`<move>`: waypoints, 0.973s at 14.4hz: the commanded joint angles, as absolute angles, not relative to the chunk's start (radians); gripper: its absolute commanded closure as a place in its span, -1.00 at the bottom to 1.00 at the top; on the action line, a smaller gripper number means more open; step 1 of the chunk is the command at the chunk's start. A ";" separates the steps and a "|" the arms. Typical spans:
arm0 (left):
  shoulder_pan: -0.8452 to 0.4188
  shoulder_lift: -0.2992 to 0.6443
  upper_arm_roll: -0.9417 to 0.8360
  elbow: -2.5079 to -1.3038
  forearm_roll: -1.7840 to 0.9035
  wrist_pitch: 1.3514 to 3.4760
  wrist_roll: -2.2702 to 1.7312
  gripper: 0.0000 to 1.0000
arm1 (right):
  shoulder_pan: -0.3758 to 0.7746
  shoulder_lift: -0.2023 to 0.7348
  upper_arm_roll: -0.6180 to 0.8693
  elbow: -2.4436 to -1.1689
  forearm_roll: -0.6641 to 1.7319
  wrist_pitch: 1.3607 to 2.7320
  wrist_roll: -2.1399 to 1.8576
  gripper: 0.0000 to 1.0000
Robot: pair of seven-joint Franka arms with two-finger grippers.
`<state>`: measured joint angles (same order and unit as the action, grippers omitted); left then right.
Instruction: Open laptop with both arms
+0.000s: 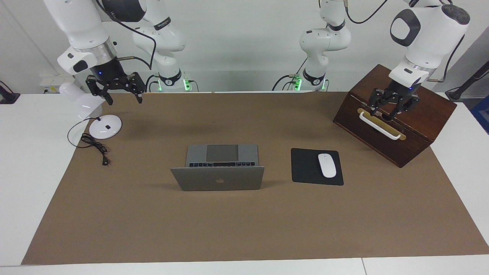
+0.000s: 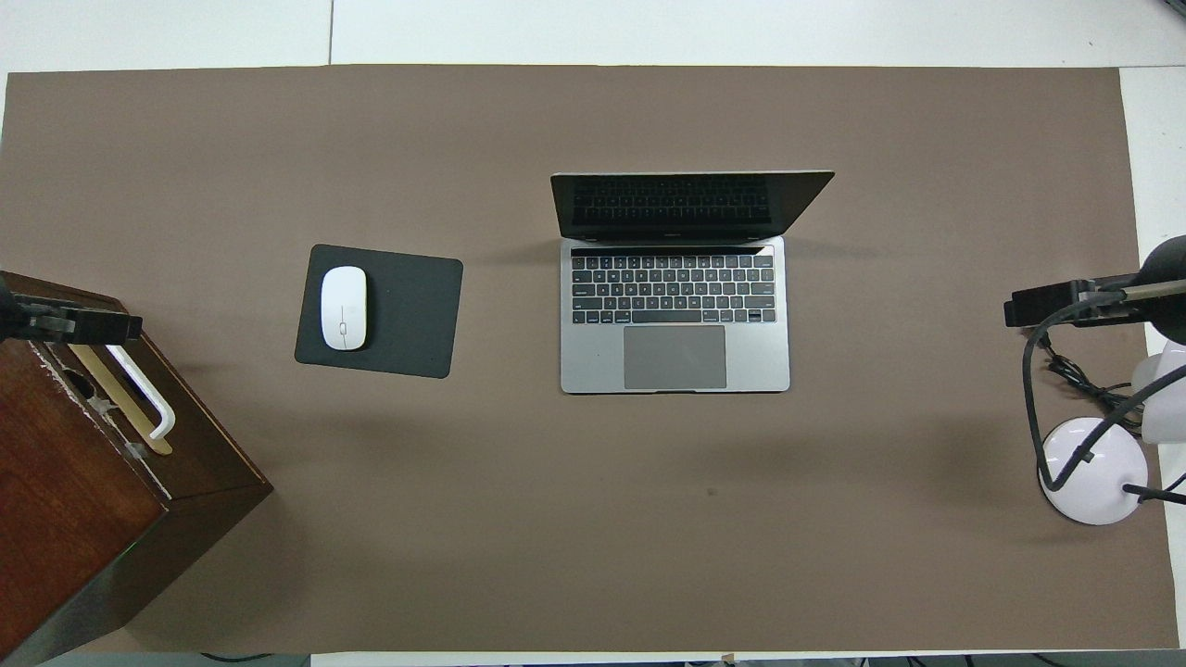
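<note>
The laptop (image 1: 217, 171) stands open near the middle of the surface (image 1: 267, 229), lid up, keyboard and trackpad facing the robots; in the overhead view it sits just right of centre. So the opening looks done, and the step in hand reads as parking the arms clear.

The left pincer (image 1: 392, 109) hangs over the wooden box (image 1: 416, 114) at the left arm's end, at about 2 o'clock from the laptop in the facing view, fingers spread and holding nothing, just above the box's white handle (image 1: 380, 126). The right pincer (image 1: 123, 95) hangs over the edge of the brown mat near the lamp (image 1: 105, 126), at about 10 o'clock from the laptop, fingers apart and empty.

Neither touches the laptop. My judgement: nothing further is called for but to keep both arms away from the lid, the box handle and the lamp cable (image 1: 93, 147).
</note>
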<state>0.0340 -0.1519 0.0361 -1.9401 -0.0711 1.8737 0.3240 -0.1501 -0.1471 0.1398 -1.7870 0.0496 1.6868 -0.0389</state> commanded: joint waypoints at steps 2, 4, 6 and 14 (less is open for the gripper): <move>0.060 -0.176 0.025 -1.948 -0.051 1.864 0.333 -1.00 | -0.164 -0.169 0.141 -1.813 0.061 1.707 -0.044 -1.00; 0.058 -0.178 0.025 -1.948 -0.049 1.856 0.331 -1.00 | -0.161 -0.169 0.141 -1.813 0.060 1.709 -0.041 -1.00; 0.061 -0.181 0.026 -1.944 -0.051 1.859 0.330 -1.00 | -0.169 -0.169 0.140 -1.813 0.049 1.707 -0.044 -1.00; 0.029 -0.120 0.011 -1.824 0.029 1.869 0.123 -1.00 | -0.224 -0.167 0.138 -1.812 0.049 1.707 -0.077 -1.00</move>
<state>0.0440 -0.1616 0.0112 -1.8948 0.0044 1.9169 0.1573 -0.2128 -0.1472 0.1299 -1.7871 0.0489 1.6879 -0.0564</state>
